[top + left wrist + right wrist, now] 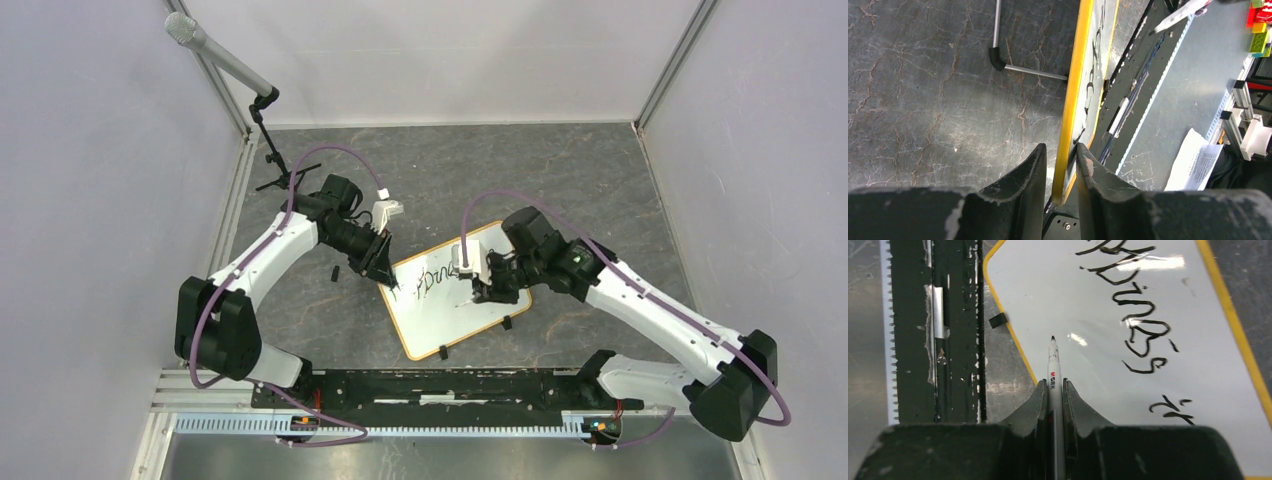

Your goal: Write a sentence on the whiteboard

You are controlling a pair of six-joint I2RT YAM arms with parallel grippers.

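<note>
The whiteboard (455,305) lies slantwise on the dark mat between the arms, its frame tan-yellow. The sentence (430,282) is part written; in the right wrist view the sentence (1138,330) shows one dark handwritten line, with a gap before its last strokes. My left gripper (385,275) is part open at the whiteboard's left edge; the frame (1074,95) runs between its fingers (1060,150). My right gripper (487,291) is shut on a white marker (1054,365), uncapped. Its black tip is over a blank part of the whiteboard (1088,295) near the near edge. I cannot tell whether it touches.
A microphone on a stand (225,60) stands at the back left; its leg (1028,72) lies well away from the board. A small black piece (335,272) lies left of the board. Black clip feet (443,352) sit on the board's near edge. A black rail (430,385) runs along the front.
</note>
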